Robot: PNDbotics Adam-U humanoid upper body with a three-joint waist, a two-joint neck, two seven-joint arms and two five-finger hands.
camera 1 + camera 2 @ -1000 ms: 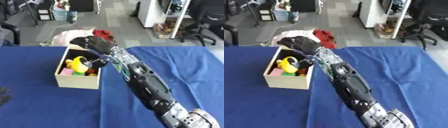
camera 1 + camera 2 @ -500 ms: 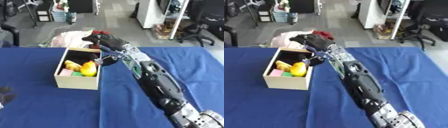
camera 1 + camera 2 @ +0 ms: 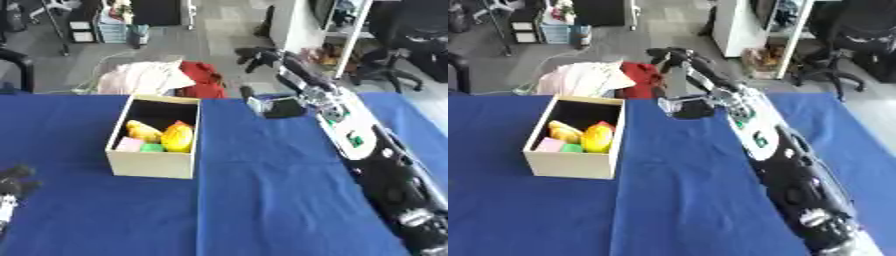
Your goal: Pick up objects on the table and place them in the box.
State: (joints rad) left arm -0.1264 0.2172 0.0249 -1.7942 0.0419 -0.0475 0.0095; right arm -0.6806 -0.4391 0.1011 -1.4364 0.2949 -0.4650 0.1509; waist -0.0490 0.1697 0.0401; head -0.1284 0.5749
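Left eye view: the right hand [image 3: 261, 56] is hanging above the table's far edge, fingers curled, holding nothing. The cardboard box [image 3: 154, 163] is sitting on the blue tablecloth [image 3: 262, 200], carrying yellow, pink and green toys [image 3: 162, 137]. The left hand [image 3: 12, 186] is showing at the lower left, fingers unclear.

Right eye view: it's showing the same layout.

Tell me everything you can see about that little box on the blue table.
The box is a small open-topped cube, pale tan outside and dark inside, looking like cardboard or thin wood. It stands upright on the blue tablecloth, toward the far left part of the table. Inside lie a yellow toy, another yellow-orange piece, something pink and something green. Nothing touches it from outside; the robot's right hand is raised well off to its right.
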